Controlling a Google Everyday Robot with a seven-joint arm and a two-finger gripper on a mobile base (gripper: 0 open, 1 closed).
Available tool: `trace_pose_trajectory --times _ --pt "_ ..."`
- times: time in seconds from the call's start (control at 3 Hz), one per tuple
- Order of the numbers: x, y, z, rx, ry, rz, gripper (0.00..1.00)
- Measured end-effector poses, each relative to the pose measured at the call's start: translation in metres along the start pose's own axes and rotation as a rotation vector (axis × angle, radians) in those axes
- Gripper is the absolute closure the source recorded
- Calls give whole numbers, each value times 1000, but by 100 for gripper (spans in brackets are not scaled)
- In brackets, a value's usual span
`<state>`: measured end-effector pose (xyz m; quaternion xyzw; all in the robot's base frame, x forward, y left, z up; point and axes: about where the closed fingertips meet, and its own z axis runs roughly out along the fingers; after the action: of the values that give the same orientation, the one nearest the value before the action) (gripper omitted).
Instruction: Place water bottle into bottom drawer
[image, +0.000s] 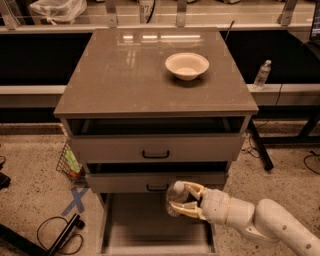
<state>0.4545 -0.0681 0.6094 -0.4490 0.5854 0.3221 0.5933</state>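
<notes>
My gripper (186, 200) reaches in from the lower right, and its pale fingers (192, 189) are shut on the water bottle (175, 199), a clear ribbed bottle with a white cap. It holds the bottle roughly upright above the open bottom drawer (150, 225), just below and to the right of the middle drawer's handle (157, 188). The bottom drawer is pulled out and its flat floor shows bare.
A cream bowl (186, 65) sits on the cabinet top (125, 75). The top drawer (156, 148) and the middle drawer stand slightly ajar. A small clear bottle (262, 74) stands on a ledge at the right. A wire basket (70, 165) and cables (55, 232) lie on the floor at the left.
</notes>
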Motion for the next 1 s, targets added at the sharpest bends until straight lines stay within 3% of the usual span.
trace_pose_trajectory --times 0.33,0.67,1.0 --pt "39 -4 6 -2 -7 7 100" --pt "43 -5 7 0 -11 14 100" --pt "67 1 24 -16 -13 41 100"
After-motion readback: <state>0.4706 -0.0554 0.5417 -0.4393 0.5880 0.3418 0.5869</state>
